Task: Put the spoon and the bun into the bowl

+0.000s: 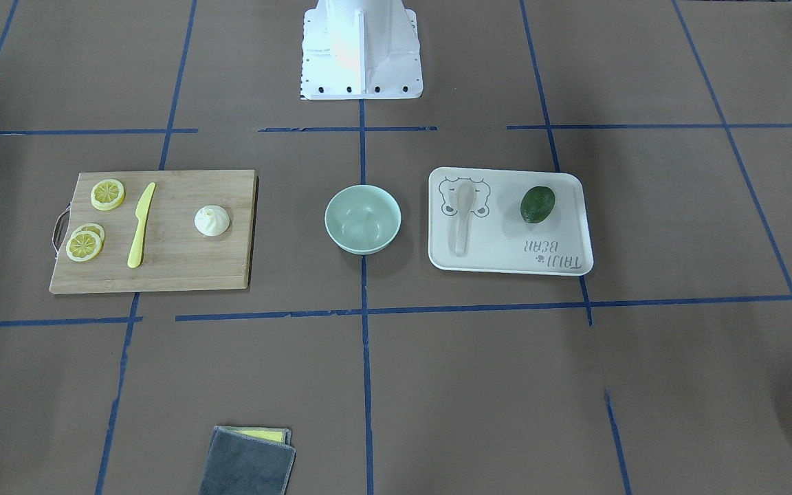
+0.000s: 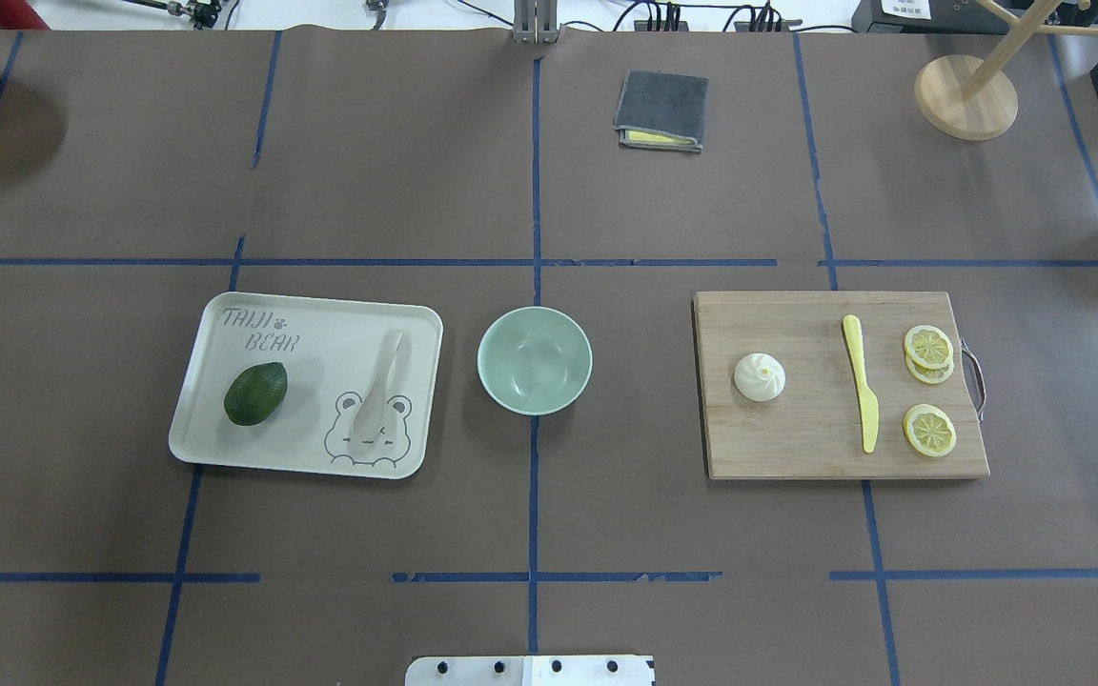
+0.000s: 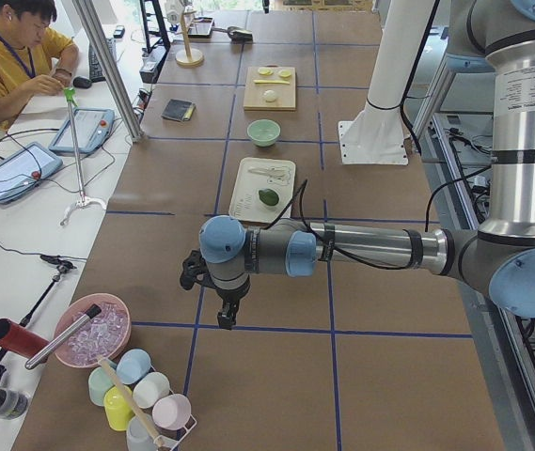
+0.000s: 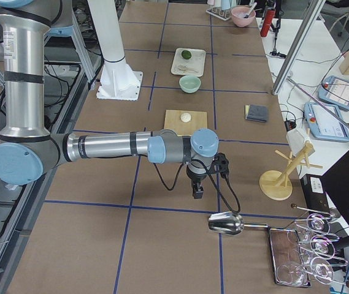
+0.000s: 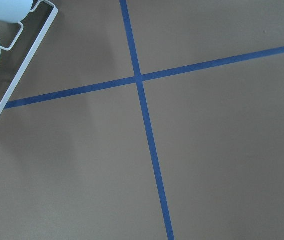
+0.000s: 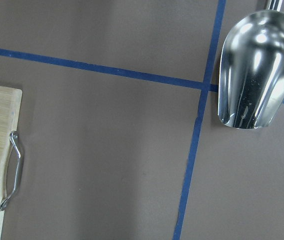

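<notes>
1. Left gripper (image 3: 227,319): hanging over bare table, well left of bowl (image 2: 511,386); whether spread or pressed together cannot be told.
2. Right gripper (image 4: 197,192): hanging over table, well right of bowl, near metal scoop (image 6: 256,70); jaw state likewise cannot be told.
3. Spoon (image 2: 379,389): flat on tray (image 2: 320,324), just left of bowl.
4. Bun (image 2: 760,376): upright on board (image 2: 797,443), right of bowl, apart from knife (image 2: 861,381).
5. Bowl: upright between tray and board.

Smooth matt bowl (image 2: 499,383), wooden cutting board (image 2: 797,438), glossy metal scoop (image 6: 254,75)
</notes>
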Controlling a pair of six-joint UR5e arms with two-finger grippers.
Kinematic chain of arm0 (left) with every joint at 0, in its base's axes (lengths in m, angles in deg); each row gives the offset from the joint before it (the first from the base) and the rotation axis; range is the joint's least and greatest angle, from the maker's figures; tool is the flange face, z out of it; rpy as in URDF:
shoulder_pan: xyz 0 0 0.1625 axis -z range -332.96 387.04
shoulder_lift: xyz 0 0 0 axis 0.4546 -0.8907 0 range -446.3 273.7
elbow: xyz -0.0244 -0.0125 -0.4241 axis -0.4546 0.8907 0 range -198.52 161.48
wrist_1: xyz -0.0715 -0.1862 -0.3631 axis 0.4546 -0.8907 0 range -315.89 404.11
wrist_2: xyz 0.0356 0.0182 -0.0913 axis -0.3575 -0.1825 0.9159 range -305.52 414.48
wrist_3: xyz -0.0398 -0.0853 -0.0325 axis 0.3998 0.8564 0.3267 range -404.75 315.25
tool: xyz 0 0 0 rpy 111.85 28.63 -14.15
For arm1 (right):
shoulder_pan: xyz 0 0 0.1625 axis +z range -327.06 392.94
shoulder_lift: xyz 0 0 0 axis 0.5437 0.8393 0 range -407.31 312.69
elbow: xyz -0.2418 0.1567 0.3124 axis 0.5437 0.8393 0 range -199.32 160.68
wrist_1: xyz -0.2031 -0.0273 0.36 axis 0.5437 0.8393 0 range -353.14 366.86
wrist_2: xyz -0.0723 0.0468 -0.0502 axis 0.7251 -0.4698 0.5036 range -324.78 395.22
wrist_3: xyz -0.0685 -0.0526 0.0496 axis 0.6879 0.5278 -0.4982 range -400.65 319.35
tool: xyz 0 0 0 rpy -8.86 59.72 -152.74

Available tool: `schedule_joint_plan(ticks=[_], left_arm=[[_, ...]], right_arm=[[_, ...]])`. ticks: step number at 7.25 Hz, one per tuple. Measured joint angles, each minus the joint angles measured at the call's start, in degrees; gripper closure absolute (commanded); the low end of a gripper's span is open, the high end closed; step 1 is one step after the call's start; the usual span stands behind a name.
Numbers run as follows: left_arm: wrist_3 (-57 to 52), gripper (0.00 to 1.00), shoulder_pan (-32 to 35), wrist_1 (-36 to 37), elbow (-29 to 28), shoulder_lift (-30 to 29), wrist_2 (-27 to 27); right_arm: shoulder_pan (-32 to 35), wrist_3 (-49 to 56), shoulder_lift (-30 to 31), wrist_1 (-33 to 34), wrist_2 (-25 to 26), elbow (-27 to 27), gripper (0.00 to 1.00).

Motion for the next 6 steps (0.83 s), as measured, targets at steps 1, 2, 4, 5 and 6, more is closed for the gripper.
schedule_joint_plan(ticks=[1, 2, 4, 5, 6], left_arm=[[-0.01, 0.00, -0.04, 0.10, 0.25, -0.47, -0.05], [-0.06, 0.00, -0.08, 0.20, 0.71, -1.00, -0.10], [-0.15, 0.00, -0.14, -0.17, 1.09, -1.24, -0.33], [-0.31, 0.00, -0.14, -1.70, 1.19, -1.28, -0.14], [-0.40, 0.00, -0.20, -5.19, 1.26, -1.22, 0.20]], right_arm=[[0.00, 0.02, 0.00, -0.01, 0.06, 0.08, 0.00], [0.00, 0.06, 0.01, -0.05, 0.18, 0.14, 0.00], [0.00, 0.14, 0.01, -0.14, 0.32, 0.16, 0.00], [0.00, 0.19, 0.01, -0.31, 0.34, 0.17, 0.00], [0.00, 0.23, 0.01, -0.46, 0.34, 0.25, 0.00]])
